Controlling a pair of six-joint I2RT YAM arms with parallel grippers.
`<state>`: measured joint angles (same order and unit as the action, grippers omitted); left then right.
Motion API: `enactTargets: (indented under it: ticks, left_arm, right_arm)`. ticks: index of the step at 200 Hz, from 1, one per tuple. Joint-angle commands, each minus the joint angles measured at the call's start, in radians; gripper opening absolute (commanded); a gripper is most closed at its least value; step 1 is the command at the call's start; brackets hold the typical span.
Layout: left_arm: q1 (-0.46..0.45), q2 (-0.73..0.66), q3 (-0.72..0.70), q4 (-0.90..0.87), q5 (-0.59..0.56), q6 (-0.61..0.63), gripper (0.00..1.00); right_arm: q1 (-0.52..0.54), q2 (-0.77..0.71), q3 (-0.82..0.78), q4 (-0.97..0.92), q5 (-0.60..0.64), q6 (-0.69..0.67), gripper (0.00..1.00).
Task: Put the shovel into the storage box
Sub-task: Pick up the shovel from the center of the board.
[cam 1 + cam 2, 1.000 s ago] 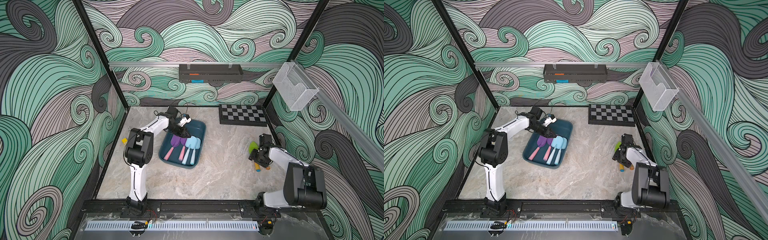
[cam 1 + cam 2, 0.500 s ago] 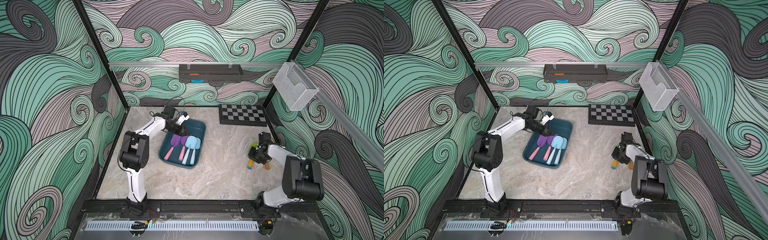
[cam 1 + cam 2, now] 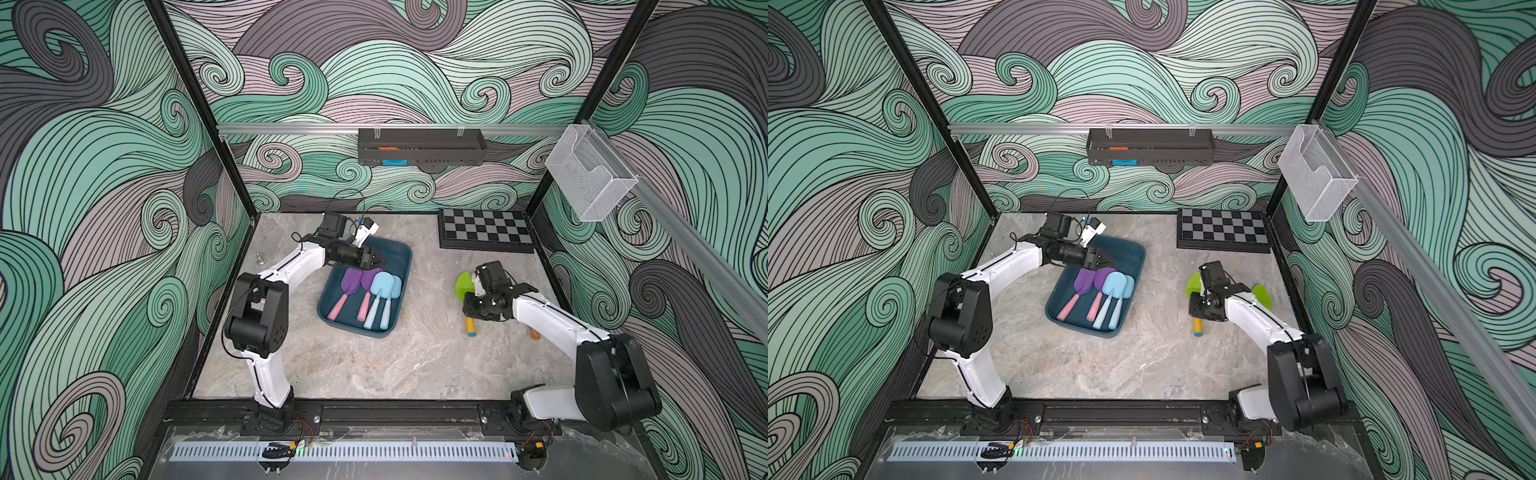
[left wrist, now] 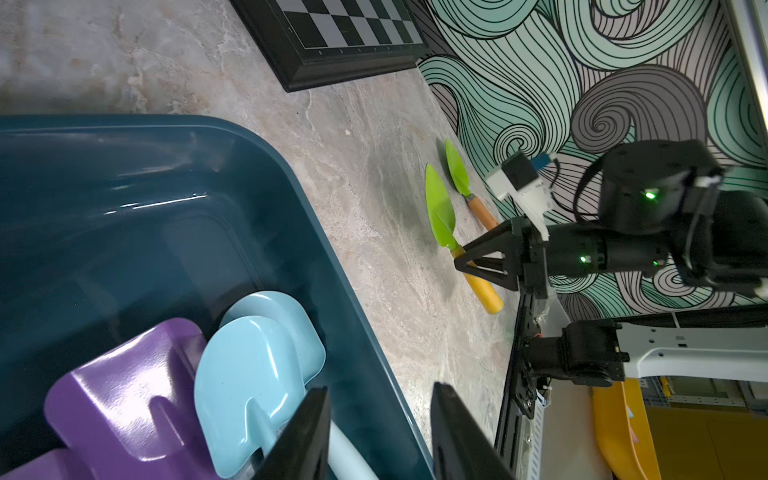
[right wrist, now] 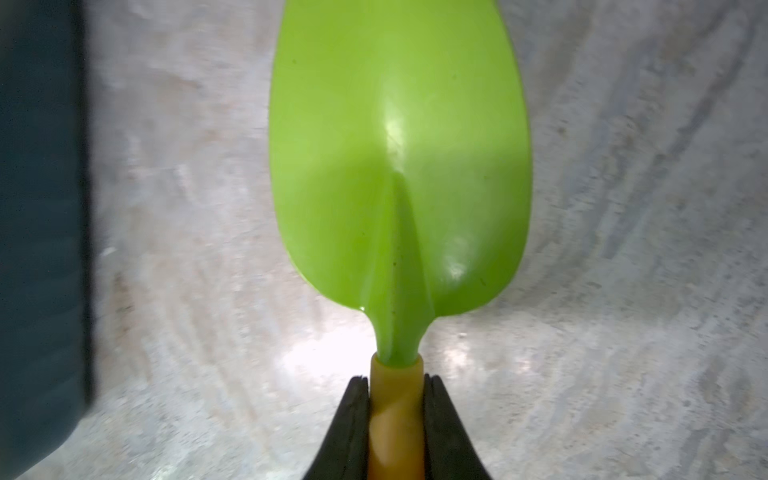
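Observation:
The storage box is a dark teal tub left of the table's middle, seen in both top views. It holds purple shovels and light blue shovels. My left gripper hovers open over the box's far end, nothing between its fingers. At the right, my right gripper is shut on the yellow handle of a green shovel. Its green blade points to the back, just above the table.
Behind my right arm a second green shovel with an orange handle lies by the right wall. A chessboard sits at the back right. A black tray and a white wire basket hang on the rails.
My right gripper has closed on the green shovel's yellow handle and carried it a little to the left. The left gripper has drawn up off the shovels in the box and opened slightly wider.

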<state>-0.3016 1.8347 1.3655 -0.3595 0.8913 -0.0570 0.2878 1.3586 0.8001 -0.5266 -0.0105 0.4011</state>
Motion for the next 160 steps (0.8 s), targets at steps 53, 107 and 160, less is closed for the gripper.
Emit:
enactTargets:
  ticks: [53, 107, 160]
  left_arm:
    - [-0.11, -0.069, -0.123, 0.375, -0.005, -0.297, 0.45]
    - [-0.179, -0.072, -0.104, 0.373, -0.049, -0.305, 0.45]
    - [-0.199, -0.063, -0.102, 0.367, -0.054, -0.306, 0.26]
  right_arm:
    - [0.296, -0.003, 0.178, 0.01, 0.026, 0.051, 0.0]
    - [0.375, 0.021, 0.248, 0.023, 0.029, 0.043, 0.0]
    - [0.422, 0.001, 0.246, 0.041, 0.04, 0.055, 0.0]
